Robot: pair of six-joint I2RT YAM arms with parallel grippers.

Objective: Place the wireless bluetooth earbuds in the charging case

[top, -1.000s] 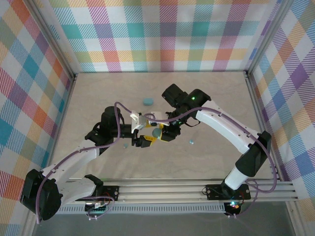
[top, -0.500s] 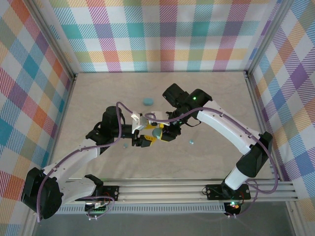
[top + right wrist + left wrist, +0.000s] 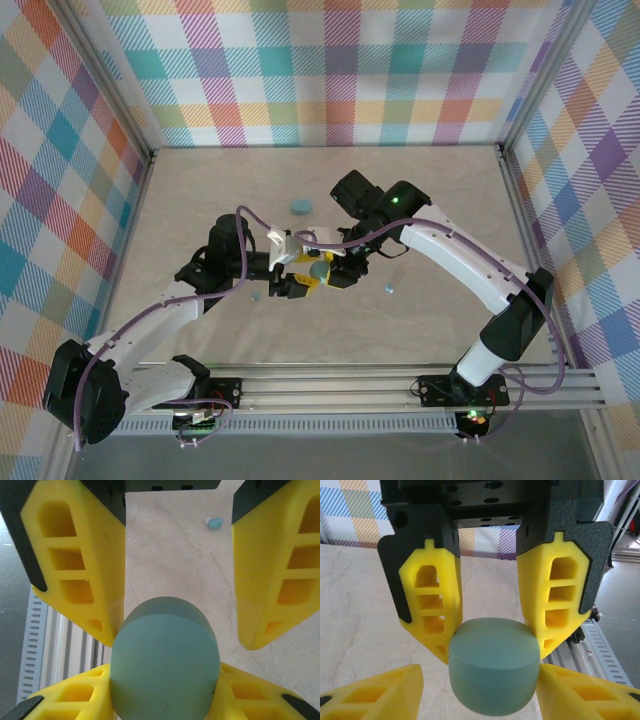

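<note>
Where the counter [image 3: 450, 200] lies bare, the right gripper has its fingers clenched on the charging case [image 3: 494, 680], while the left gripper sets one finger against it with a gap at the other, so its hold I cannot tell. To open it well, I judge, one side should hold firm while the other pries gently. An earbud [image 3: 215, 522] lies beyond the right fingers, well apart, with open counter all round and its edges distant.

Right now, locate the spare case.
In the top view, the spare case lies on the table, beyond the other case and just left of the right arm's wrist.
</note>
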